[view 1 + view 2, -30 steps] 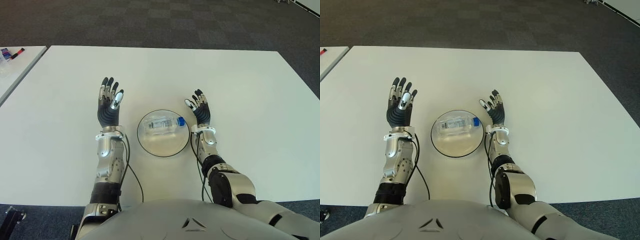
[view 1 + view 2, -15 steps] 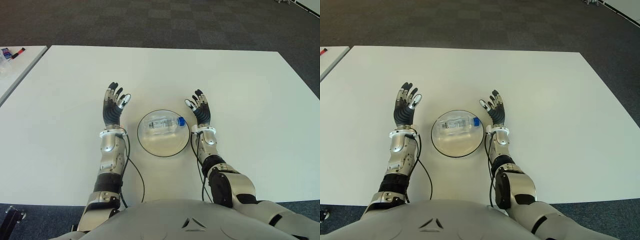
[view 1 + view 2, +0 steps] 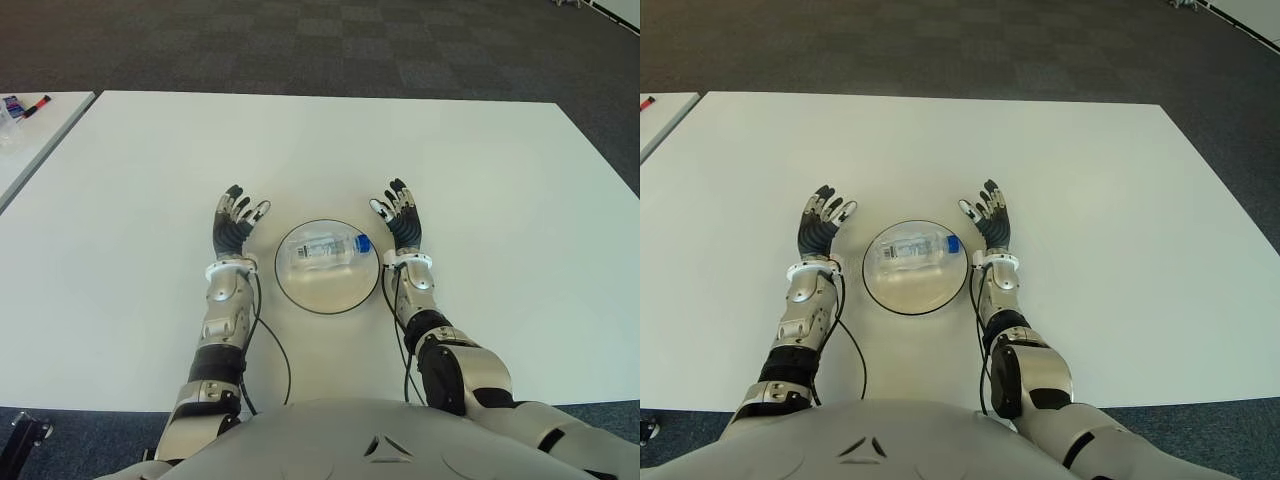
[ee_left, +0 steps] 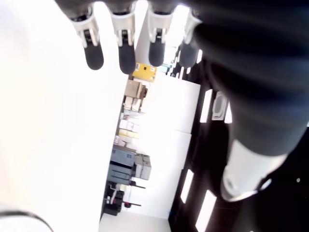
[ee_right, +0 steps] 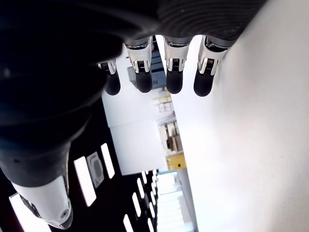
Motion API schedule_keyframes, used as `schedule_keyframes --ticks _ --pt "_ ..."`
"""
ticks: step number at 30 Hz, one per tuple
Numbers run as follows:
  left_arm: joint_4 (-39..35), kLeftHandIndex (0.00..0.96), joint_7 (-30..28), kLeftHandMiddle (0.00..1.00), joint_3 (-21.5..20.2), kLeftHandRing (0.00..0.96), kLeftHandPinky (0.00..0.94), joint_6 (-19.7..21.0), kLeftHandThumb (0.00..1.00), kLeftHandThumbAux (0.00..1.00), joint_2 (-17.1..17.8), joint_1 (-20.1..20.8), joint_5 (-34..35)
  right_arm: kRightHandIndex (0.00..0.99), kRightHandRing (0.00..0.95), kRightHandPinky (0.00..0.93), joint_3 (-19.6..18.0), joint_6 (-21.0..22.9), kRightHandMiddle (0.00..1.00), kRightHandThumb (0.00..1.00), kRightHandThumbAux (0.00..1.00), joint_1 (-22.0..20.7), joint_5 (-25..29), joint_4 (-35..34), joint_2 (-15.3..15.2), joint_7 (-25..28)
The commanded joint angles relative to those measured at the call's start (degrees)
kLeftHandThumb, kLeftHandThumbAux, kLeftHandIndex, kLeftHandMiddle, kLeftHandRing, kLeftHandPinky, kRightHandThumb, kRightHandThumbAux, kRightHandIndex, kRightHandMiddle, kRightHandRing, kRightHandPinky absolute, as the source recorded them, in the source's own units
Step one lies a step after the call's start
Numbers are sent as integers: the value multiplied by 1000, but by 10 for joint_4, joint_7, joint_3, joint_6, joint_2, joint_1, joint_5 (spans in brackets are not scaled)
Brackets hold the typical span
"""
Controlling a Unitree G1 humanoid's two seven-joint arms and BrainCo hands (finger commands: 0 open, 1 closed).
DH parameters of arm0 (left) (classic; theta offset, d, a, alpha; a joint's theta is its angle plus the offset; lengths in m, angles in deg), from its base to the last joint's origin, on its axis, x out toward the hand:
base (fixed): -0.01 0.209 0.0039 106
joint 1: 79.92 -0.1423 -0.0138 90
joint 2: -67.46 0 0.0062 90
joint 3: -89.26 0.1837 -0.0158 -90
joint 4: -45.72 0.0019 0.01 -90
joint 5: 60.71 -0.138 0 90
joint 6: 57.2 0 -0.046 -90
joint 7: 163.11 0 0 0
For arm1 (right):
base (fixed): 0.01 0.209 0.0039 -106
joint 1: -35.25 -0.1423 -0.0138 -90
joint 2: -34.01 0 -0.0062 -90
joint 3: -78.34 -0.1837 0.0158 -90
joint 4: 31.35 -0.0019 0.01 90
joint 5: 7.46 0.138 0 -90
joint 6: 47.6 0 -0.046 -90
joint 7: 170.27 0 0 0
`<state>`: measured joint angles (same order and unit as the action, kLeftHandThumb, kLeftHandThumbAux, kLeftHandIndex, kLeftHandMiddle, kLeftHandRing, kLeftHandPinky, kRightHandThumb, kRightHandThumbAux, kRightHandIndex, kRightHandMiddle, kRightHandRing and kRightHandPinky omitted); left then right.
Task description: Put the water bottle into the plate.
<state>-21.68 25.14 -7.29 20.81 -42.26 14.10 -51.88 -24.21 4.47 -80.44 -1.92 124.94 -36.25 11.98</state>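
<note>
- the water bottle [image 3: 325,247] lies on its side inside the plate [image 3: 300,294], its blue cap [image 3: 362,241] toward the robot's right and close to the rim; its clear body rests on the plate's floor, toward the far half.
- judged from how it lies, the placing looks done: the bottle sits wholly within the rim and neither hand touches it.
- the bottle looks small, thin-walled and clear, so it is probably light and a little soft under pressure; being round and lying flat, it could roll if nudged.
- if it had to be taken up again, the labelled middle of the body seems the best place, fingers on the far side and thumb on the near side, with a gentle squeeze; the cap end is narrow and likely slippery.
- the plate looks like glass with a dark rim, so it may be fragile and may slide on the smooth white table [image 3: 480,160].
- the right hand [image 3: 402,222] is just beside the plate on its right, palm inward, fingers extended and empty.
- the left hand [image 3: 235,223] is near the plate on its left, fingers spread and holding nothing; its wrist view shows only straight fingertips [image 4: 126,57].
- a second table with markers [image 3: 28,105] stands close beside this one at far left.
</note>
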Motion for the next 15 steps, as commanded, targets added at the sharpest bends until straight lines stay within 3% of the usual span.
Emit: schedule_keyframes --ticks 1,15 --pt "15 172 20 213 -1 196 206 30 0 840 -5 10 -19 85 70 117 -3 24 74 86 742 34 2 24 3 -6" --pt "67 145 8 209 -2 202 205 41 0 831 4 22 -27 86 68 110 -5 10 75 55 755 36 5 25 4 4"
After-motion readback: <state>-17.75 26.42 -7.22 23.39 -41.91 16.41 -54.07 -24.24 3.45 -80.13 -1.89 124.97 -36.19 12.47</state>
